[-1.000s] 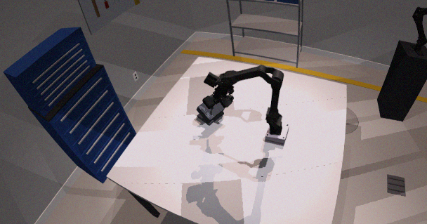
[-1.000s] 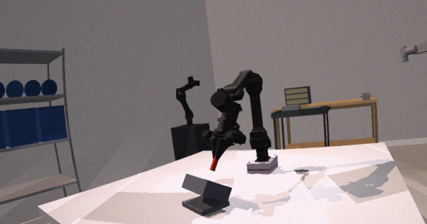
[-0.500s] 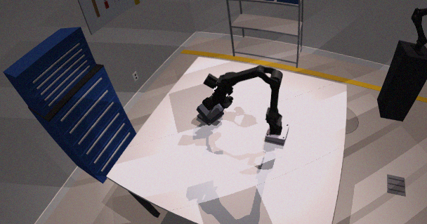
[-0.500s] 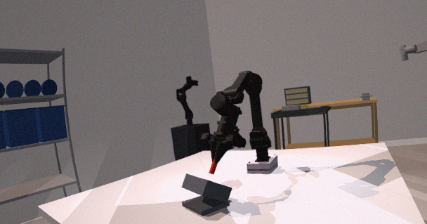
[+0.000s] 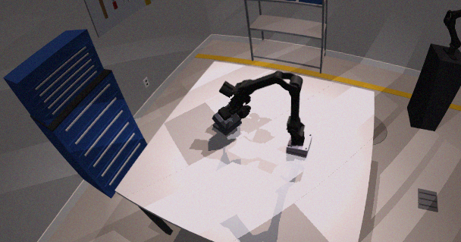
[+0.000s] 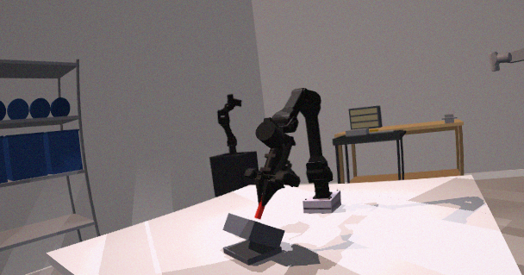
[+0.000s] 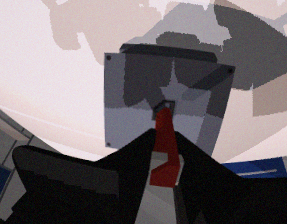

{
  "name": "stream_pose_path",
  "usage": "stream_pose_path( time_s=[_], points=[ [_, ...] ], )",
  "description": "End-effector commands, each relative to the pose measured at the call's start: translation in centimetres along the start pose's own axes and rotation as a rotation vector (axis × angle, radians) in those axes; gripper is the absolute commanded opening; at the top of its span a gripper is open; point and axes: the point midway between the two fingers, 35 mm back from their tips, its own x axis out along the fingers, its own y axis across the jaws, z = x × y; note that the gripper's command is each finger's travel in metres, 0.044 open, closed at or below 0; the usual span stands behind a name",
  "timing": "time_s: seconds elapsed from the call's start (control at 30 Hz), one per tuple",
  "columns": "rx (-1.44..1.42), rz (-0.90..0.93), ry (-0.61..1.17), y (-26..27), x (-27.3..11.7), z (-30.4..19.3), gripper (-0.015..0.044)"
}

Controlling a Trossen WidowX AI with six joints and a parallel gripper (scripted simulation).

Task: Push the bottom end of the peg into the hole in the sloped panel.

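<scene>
The dark grey sloped panel stands on the table, its holed face toward the robot. The hole is a dark angular opening near the middle of the face. My gripper is above the panel, shut on the red peg. The peg slants down from the fingers. In the wrist view its bottom end overlaps the hole's near side. In the exterior view that end shows just above the panel's upper edge, with no sign that it is inserted. The top view does not show the peg.
The white table carries the arm's base, to one side of the panel. A blue tool cabinet stands beyond one table edge. Strong shadows cross the table and the panel face.
</scene>
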Motion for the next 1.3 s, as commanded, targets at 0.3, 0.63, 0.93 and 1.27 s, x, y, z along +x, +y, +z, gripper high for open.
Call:
stream_pose_path(
  time_s=[0.3,0.63,0.93,1.27],
  points=[
    [0.001,-0.001,0.002,0.0,-0.1,0.0,0.0],
    [0.001,-0.001,0.002,0.0,0.5,0.0,0.0],
    [0.001,-0.001,0.002,-0.1,1.0,0.1,0.0],
    [0.001,-0.001,0.002,-0.1,1.6,0.1,0.0]
  ],
)
